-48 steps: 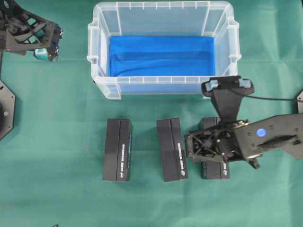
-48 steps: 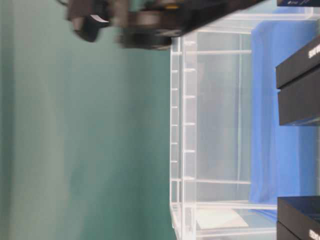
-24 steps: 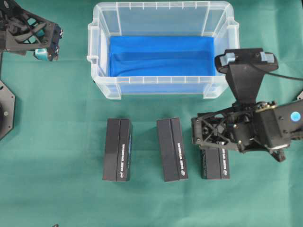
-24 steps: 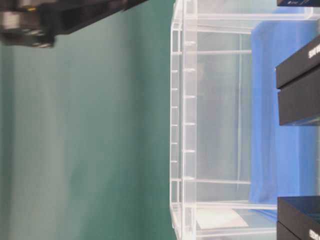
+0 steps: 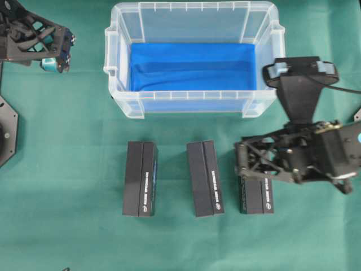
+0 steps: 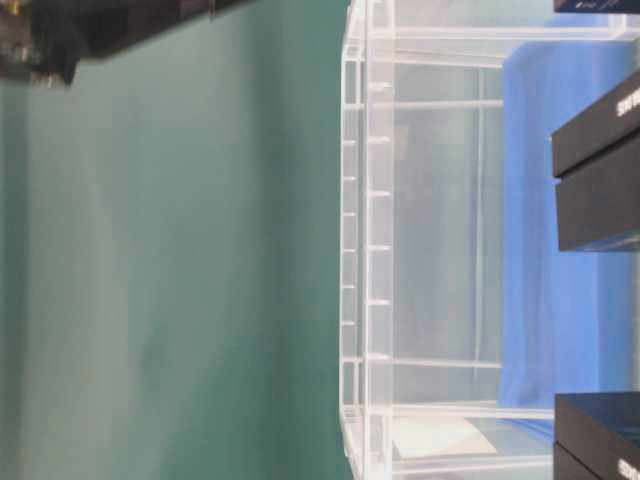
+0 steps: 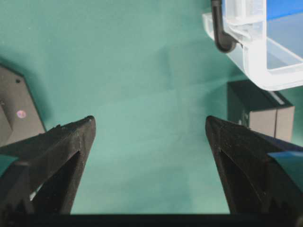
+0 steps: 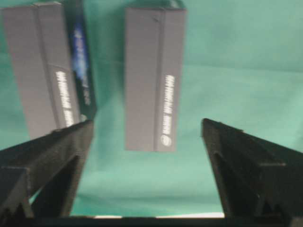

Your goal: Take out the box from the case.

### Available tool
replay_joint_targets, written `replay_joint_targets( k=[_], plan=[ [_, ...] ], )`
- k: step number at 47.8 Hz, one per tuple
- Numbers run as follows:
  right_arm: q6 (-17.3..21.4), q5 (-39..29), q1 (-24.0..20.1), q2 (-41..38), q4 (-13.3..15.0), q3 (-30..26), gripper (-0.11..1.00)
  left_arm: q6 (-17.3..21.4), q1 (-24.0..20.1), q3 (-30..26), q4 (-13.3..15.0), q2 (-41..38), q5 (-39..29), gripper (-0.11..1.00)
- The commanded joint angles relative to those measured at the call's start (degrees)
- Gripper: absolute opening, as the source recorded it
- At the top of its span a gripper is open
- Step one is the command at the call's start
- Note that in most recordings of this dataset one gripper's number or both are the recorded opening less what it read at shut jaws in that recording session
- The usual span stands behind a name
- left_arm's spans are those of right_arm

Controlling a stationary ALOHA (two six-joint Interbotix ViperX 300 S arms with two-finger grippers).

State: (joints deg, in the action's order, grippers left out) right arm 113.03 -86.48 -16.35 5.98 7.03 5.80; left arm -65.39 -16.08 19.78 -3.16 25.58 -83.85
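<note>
The clear case (image 5: 192,7) stands at the back of the green cloth, and only its blue lining shows inside. Three black boxes lie in a row in front of it: left (image 5: 141,178), middle (image 5: 205,178), right (image 5: 258,197). My right gripper (image 5: 241,162) hovers open over the right box's upper end, holding nothing. In the right wrist view its gripper (image 8: 147,124) frames the near end of one box, with another to the left. My left gripper (image 5: 66,52) rests open at the far left, empty (image 7: 149,124).
The table-level view shows the case wall (image 6: 370,250), three boxes (image 6: 600,180) (image 6: 600,430) at the right and a blurred arm (image 6: 100,20) at the top left. A black base plate (image 5: 7,132) sits at the left edge.
My right arm has drawn back to the right, uncovering more of the right box. Its jaws stayed open. The left arm and the boxes have not moved.
</note>
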Motion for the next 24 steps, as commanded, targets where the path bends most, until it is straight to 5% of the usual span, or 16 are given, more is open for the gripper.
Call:
replay_joint_targets(
  k=[1, 24],
  plan=[
    [0.4, -0.2, -0.8, 3.6, -0.4, 1.4, 0.91, -0.2, 0.0, -0.5, 0.0, 0.9, -0.1, 0.99],
    [5.8, -3.3, -5.1, 17.4, -0.6, 13.3, 0.91, -1.1, 0.0, -0.4, -0.1, 0.9, -1.7, 0.99]
  ],
)
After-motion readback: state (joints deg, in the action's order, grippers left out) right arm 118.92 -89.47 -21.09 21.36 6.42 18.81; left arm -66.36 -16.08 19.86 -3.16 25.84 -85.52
